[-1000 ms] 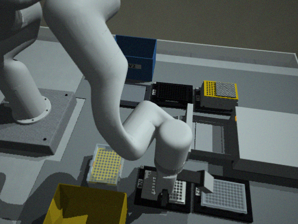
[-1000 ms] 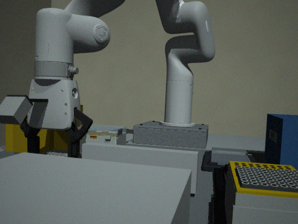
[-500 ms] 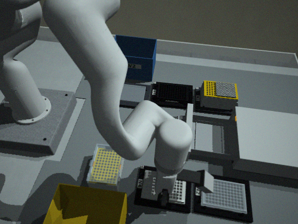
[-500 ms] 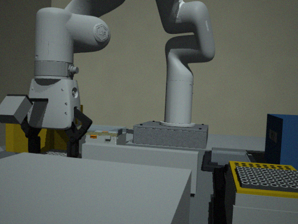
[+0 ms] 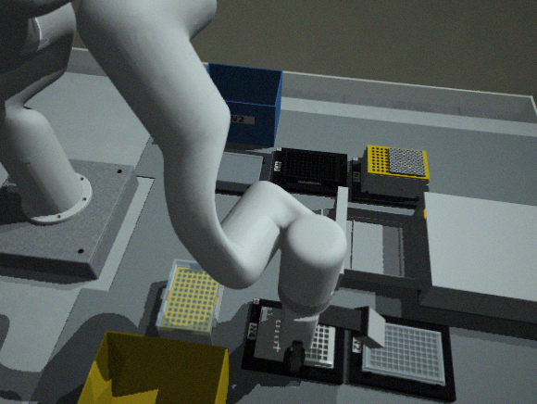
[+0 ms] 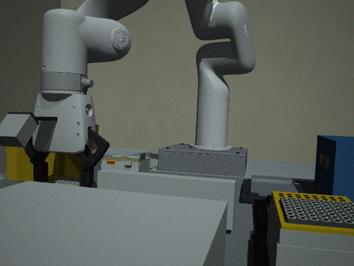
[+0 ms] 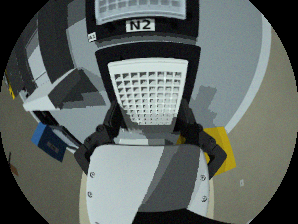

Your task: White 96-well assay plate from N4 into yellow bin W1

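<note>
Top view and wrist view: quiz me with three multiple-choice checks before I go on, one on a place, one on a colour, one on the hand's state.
1. In the top view, where does the yellow waste bin stand?
A. near left, beside the tip box
B. far right
C. far middle

2. What colour is the bin at the far side of the bench?
A. red
B. blue
C. green

3. How is the hand now?
A. open, high over the bench
B. shut on the white 96-well plate in its nest
C. shut on nothing, over the yellow bin

Key: 1 A, the yellow walls fill the lower left corner next to the yellow-tipped box. 2 B, its walls are plainly blue. 3 B, the wrist view shows both fingers against the plate's long sides.
</note>
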